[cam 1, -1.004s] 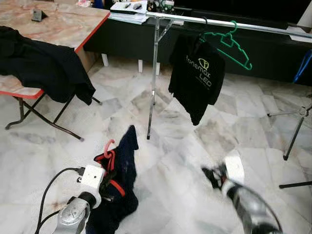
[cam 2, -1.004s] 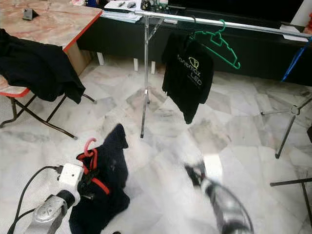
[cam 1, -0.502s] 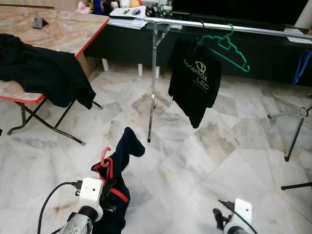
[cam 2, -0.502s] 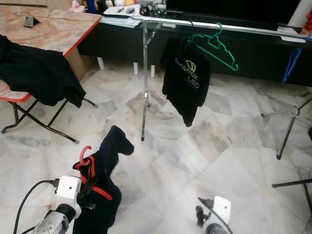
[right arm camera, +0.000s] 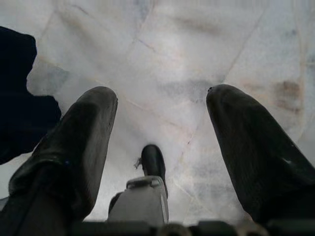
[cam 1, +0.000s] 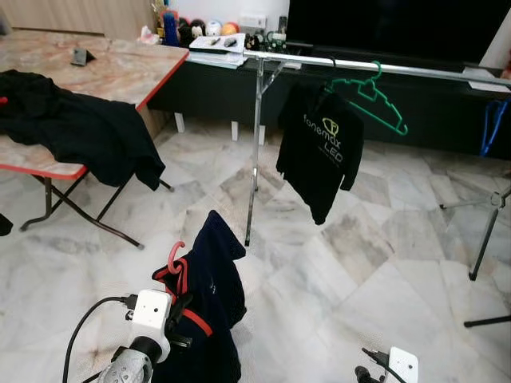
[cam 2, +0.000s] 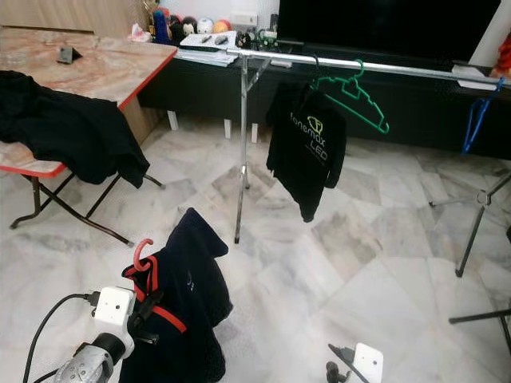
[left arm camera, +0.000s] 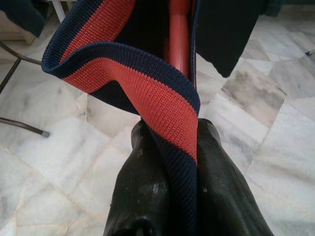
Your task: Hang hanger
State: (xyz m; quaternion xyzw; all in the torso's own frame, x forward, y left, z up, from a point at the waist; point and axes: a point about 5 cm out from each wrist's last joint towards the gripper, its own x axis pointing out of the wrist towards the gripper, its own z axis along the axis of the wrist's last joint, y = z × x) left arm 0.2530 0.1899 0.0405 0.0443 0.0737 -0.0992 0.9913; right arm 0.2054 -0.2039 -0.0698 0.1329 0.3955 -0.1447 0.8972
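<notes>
You face a marble tile floor (cam 1: 335,263) with a long chrome clothes rail (cam 1: 375,65) crossing the far side, carried on a thin upright pole (cam 1: 253,152). To your left stands a folding table (cam 1: 120,68) with a red edge; a black garment (cam 1: 76,128) is draped over its near edge and hangs off the corner. On the rail, near the pole end, a black printed T-shirt (cam 1: 322,152) hangs, and just beside it, further from the pole, a bare green hanger (cam 1: 374,94) is hooked on. A blue hanger (cam 1: 489,128) shows at the far right.

Your task piece is the red hanger (cam 1: 174,263), carrying a dark navy sweater (cam 1: 211,299) with a red-striped collar. It sits low in front of you, well apart from the rail, its hook pointing up.

Your left gripper (left arm camera: 170,162) has its two black fingers (left arm camera: 142,191) pressed together on the sweater's ribbed collar, with the hanger's red neck running just beyond them; they grip cloth and hanger as one.

Your right gripper (right arm camera: 160,137) is down at the lower right, pointing at the floor, its fingers spread wide with nothing between them.
</notes>
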